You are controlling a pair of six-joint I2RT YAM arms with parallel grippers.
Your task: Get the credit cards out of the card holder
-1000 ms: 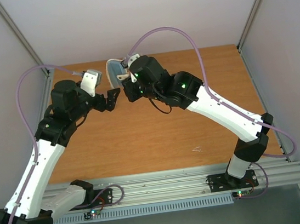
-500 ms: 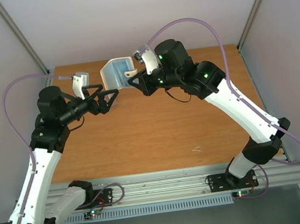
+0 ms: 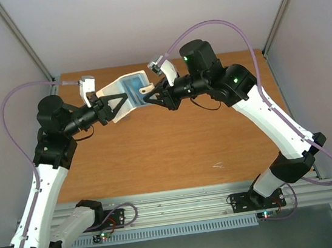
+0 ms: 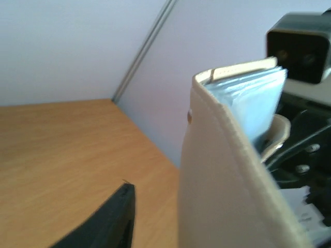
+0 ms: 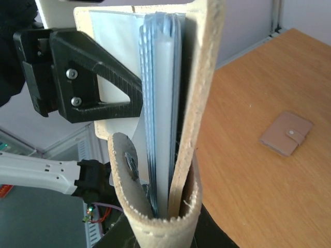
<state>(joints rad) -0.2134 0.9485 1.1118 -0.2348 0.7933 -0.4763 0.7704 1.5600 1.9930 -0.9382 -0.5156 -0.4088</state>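
The card holder (image 3: 127,95) hangs in the air over the back of the table, spread open between both grippers. Its beige cover (image 4: 222,170) fills part of the left wrist view. A blue credit card (image 3: 131,84) shows inside; in the right wrist view I see only a stack of pale blue edges (image 5: 160,103). My right gripper (image 3: 153,95) is shut on the holder's end by the snap strap (image 5: 126,170). My left gripper (image 3: 114,105) straddles the other panel. One of its fingers (image 4: 106,222) stands a gap away from the cover, and the other is hidden behind it.
A small mauve-brown pouch (image 5: 286,134) lies shut on the wooden table (image 3: 176,153). A tiny white scrap (image 3: 219,166) sits near the front edge. Pale walls with metal posts (image 3: 28,50) enclose the back and sides.
The right arm has swung the holder from folded by its gripper to spread and tilted toward the left. The left gripper rose to the free panel and its jaws narrowed around it.
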